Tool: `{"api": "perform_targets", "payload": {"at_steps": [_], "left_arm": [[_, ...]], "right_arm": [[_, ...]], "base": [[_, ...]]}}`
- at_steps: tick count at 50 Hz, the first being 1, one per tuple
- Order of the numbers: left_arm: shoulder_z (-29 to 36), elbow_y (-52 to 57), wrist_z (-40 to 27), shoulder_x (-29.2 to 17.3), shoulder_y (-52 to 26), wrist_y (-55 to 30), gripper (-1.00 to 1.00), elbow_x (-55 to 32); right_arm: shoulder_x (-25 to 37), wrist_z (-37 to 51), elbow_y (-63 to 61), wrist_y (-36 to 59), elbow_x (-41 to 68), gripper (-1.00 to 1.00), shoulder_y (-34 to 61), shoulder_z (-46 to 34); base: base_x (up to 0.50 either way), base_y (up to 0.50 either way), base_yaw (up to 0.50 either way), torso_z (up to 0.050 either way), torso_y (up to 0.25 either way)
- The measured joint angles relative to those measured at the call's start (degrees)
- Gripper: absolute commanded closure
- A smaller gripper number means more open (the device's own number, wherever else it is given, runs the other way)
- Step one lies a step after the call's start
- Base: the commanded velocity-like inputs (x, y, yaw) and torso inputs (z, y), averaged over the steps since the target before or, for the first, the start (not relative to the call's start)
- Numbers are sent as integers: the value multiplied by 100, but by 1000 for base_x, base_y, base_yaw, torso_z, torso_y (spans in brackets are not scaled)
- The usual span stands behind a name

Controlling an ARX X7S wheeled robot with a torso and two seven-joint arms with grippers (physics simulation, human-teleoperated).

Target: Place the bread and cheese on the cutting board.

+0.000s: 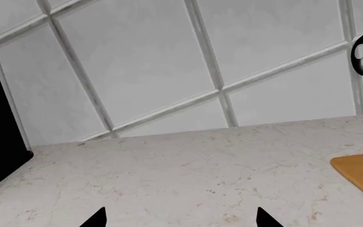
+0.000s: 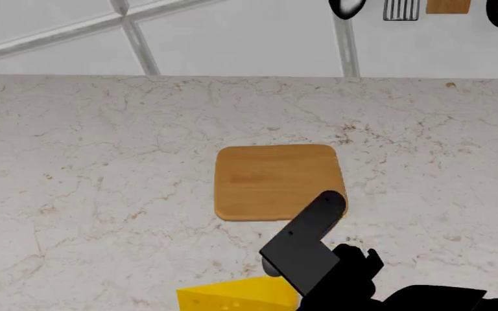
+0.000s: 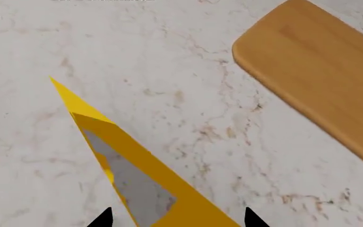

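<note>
Your right pincer [image 3: 176, 218] grips the cheese [image 3: 137, 175] — just short of the cutting board [image 2: 275, 181]; your left pincer [image 1: 180, 218] gapes empty above the worktop [image 2: 102, 162].

Bare wooden cutting board [image 2: 271, 180] flat mid-counter, yellow cheese [image 2: 231, 297] wedge nearer, held in the right pincer

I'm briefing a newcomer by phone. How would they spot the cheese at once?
Start at the wooden cutting board mid-counter. Move toward the robot, just beside the black right arm. The cheese is held there in the right pincer: the only bright yellow wedge.
</note>
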Motion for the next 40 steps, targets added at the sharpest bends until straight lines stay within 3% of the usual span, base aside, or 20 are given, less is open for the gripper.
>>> {"api": "perform_targets", "payload": {"at_steps": [13, 14, 28, 40], "left_arm": [[46, -27, 2, -7, 13, 41, -100, 27], [48, -30, 2, -7, 13, 44, -100, 29], [64, -49, -4, -18, 27, 74, -100, 28], [112, -81, -2, -23, 29, 113, -100, 59]], "right_arm": [[51, -221, 88, -183, -58, -100, -38, -31], [54, -223, 83, -189, -66, 100, -38, -36], [50, 77, -2, -105, 118, 100, 18, -23], [-446, 524, 630, -82, 135, 100, 452, 394]], "base": [[2, 1, 2, 0, 0], [0, 3, 0, 0, 0], [2, 2, 3, 0, 0], [0, 0, 0, 0, 0]]}}
